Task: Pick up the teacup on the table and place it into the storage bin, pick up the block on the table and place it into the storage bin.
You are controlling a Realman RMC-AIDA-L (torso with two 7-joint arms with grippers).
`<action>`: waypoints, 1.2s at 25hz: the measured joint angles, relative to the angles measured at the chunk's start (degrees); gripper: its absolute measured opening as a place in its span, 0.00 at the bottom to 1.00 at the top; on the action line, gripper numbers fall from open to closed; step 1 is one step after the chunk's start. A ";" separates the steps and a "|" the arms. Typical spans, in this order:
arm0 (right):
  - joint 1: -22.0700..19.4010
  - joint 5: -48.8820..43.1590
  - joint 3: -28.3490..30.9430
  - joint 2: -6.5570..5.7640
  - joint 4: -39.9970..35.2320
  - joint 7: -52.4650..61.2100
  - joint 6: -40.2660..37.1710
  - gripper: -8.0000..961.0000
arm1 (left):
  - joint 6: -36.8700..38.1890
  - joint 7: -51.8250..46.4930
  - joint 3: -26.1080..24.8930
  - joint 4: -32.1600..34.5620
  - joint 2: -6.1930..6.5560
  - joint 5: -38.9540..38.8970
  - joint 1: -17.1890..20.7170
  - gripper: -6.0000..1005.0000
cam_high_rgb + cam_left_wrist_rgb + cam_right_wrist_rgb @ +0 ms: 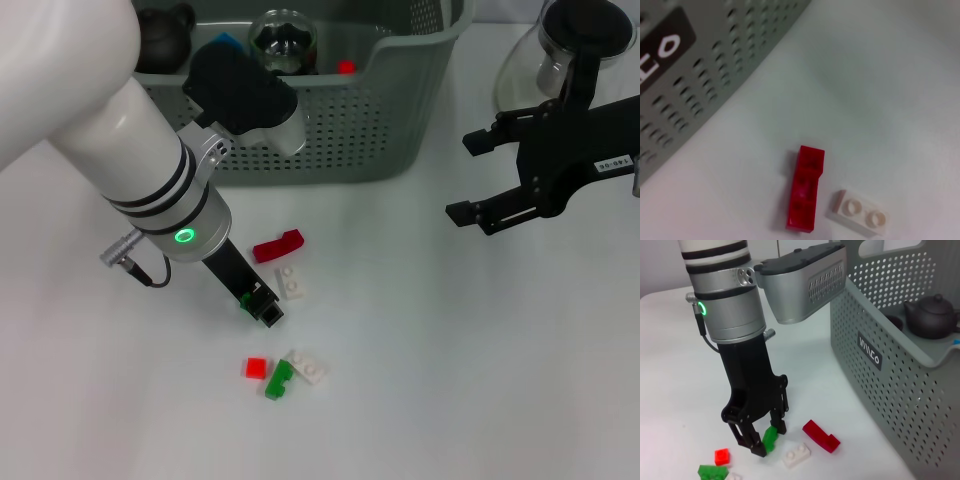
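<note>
The green block (770,438) sits between the fingertips of the left pincer (769,439), low down at the white bench (480,380), just in front of the storage bin (380,130). In the right wrist view the two black fingers are still closing in on the block's sides with more than its width between them; whether it has lifted clear of the bench I cannot tell.

A small moulded plastic brick like this should be very light and rigid, with smooth, rather slippery faces. It will not crush, so a firm squeeze is safe. The flat opposite sides are the place to hold it, near the middle, because a grip on a corner or on the studs could let it twist or pop out.

Just beside it lie a white two-stud block (291,281) and a red block (277,245), close enough that a finger could nudge them. Nearer the front edge there is a small red square block (256,368), another green block (278,380) and a second white block (306,368), bunched together.

Inside the bin are a dark teapot (932,315) and a round glass piece (283,42).

The right pincer (470,180) hangs well off to the right, near a glass pot (560,50), spread wide and holding nothing.
</note>
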 joint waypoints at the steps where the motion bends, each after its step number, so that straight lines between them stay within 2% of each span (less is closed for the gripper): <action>1: 0.00 0.00 0.00 0.00 0.00 0.00 0.07 0.98 | -0.01 0.11 0.00 0.00 0.01 0.00 0.00 0.56; 6: 0.00 0.00 0.00 0.00 0.00 0.02 0.38 0.98 | -0.15 0.15 0.04 0.01 0.08 0.41 -0.02 0.42; 12: -0.06 0.00 0.00 0.00 0.00 0.21 0.40 0.98 | 0.16 0.12 -0.86 0.77 0.13 0.29 0.30 0.43; 17: -0.29 0.00 0.16 0.00 0.00 0.56 0.38 0.98 | 4.29 0.80 -6.43 7.72 0.13 -2.27 3.00 0.43; 21: -0.33 0.01 0.97 0.00 0.00 0.60 0.18 0.98 | 7.98 2.77 -14.57 15.12 0.25 -8.51 5.98 0.44; 24: -0.34 0.00 1.68 0.00 0.00 0.80 -0.01 0.98 | 11.91 5.73 -25.60 19.28 0.41 -16.64 6.91 0.44; 27: -0.35 0.00 1.92 0.00 0.01 1.41 -0.02 0.98 | 14.75 7.82 -36.91 21.98 1.25 -23.41 5.39 0.45; 30: -0.27 0.00 1.95 -0.01 0.14 1.49 -0.05 0.98 | 13.94 9.95 -44.92 21.91 3.10 -27.29 1.74 0.45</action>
